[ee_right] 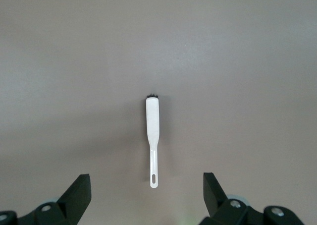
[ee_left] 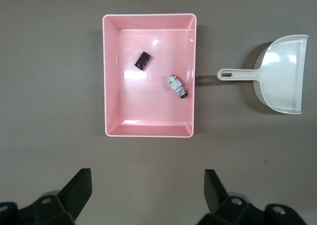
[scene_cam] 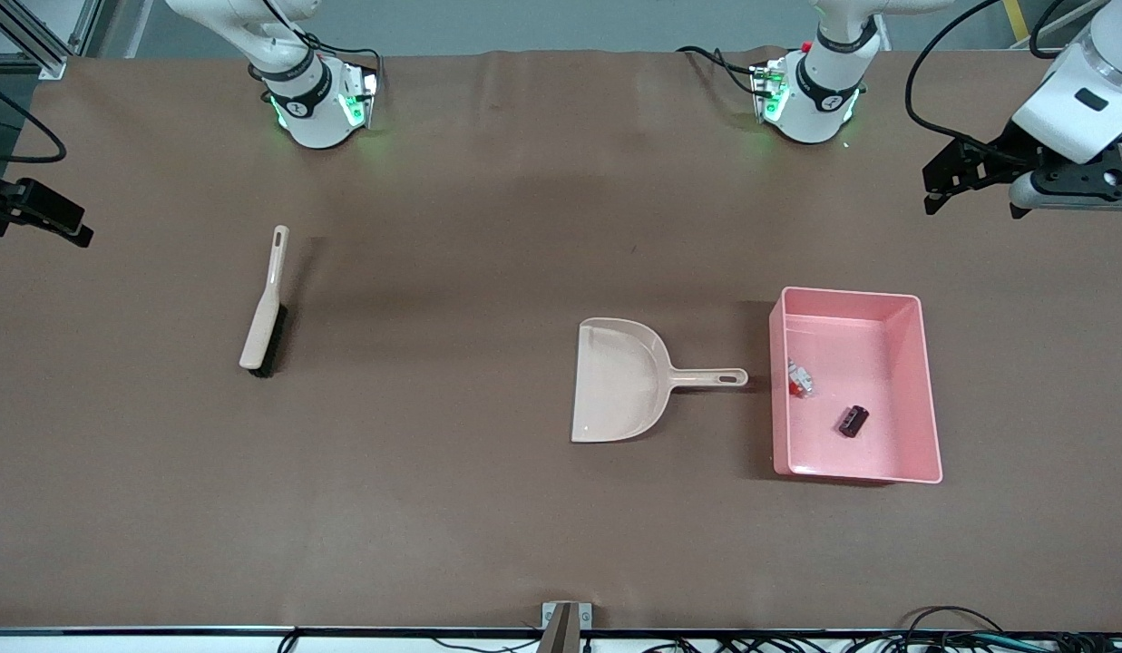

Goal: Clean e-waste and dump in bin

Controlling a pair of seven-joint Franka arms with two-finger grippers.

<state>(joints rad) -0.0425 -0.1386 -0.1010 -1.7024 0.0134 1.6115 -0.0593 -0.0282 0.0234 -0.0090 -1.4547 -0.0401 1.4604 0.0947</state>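
Front view: the pink bin [scene_cam: 923, 390] held both e-waste pieces, the white-grey component [scene_cam: 801, 377] and dark block [scene_cam: 853, 421], beside the dustpan [scene_cam: 619, 381]. Left wrist view: left pincer [ee_left: 147, 190] released, over bare surface [ee_left: 49, 86]. Right wrist view: right pincer [ee_right: 146, 193] released above the brush [ee_right: 153, 136].

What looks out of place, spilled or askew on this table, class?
Nothing stands out. Both e-waste pieces lie inside the pink bin; the dustpan and brush lie flat on the table, apart.
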